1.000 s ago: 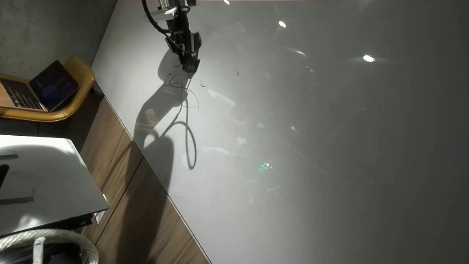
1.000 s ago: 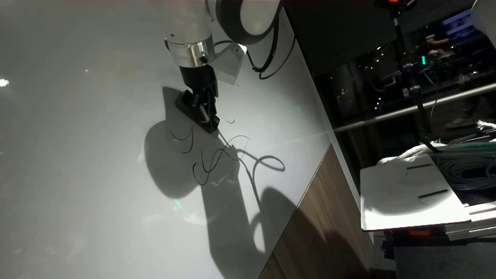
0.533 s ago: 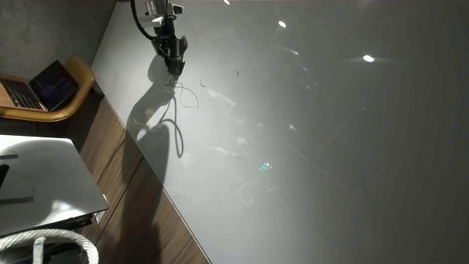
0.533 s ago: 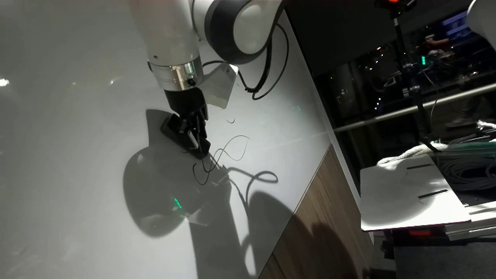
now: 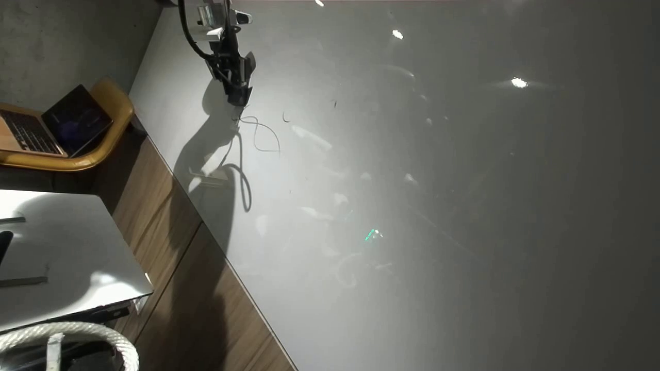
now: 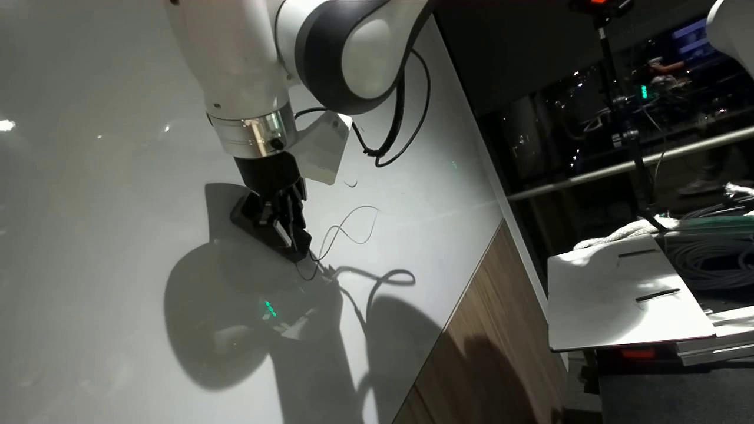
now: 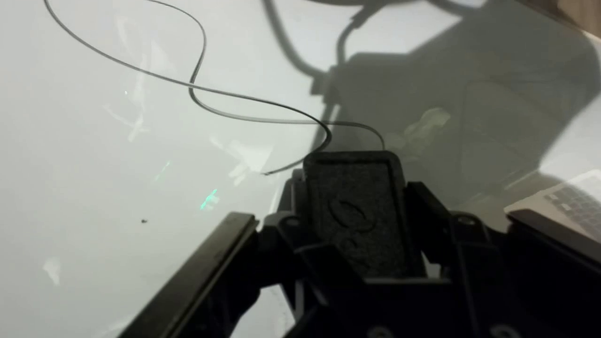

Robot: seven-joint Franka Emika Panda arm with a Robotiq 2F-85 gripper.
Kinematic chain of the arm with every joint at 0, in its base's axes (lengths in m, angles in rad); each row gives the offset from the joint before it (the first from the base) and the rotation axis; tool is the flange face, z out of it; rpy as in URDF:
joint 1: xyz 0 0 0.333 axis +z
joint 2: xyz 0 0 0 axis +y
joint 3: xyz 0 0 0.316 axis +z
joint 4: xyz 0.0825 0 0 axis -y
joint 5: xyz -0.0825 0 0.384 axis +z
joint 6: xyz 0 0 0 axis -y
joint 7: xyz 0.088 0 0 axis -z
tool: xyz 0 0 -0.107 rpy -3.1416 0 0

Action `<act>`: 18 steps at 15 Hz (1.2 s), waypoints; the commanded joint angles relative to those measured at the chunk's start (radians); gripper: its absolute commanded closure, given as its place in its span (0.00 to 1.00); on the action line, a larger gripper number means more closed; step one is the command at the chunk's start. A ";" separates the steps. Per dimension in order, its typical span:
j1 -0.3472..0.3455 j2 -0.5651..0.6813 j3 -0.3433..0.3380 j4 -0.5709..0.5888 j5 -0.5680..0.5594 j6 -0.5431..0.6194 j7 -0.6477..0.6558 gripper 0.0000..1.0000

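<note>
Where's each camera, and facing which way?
In an exterior view: off-robot, angled onto a white surface; arm and claw show.
In an exterior view: off-robot, angled onto that surface; wrist and claw show.
Wrist view: on the wrist, facing a black block and curly line; claw shows.
Both exterior views share surface, claw, curly line.

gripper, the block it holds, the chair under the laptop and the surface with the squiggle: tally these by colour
Black: 2 (gripper, block)
Mustard yellow: 1 (chair)
Pale grey: 1 (surface)
Total: 4
</note>
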 commanded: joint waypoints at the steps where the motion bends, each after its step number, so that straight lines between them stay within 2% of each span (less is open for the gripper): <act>1: -0.032 0.034 -0.050 0.019 -0.028 0.074 -0.022 0.72; 6: -0.079 -0.009 -0.101 -0.103 -0.045 0.122 -0.019 0.72; 11: -0.157 -0.104 -0.163 -0.225 -0.052 0.160 -0.024 0.72; 18: -0.290 -0.165 -0.245 -0.277 -0.048 0.222 -0.086 0.72</act>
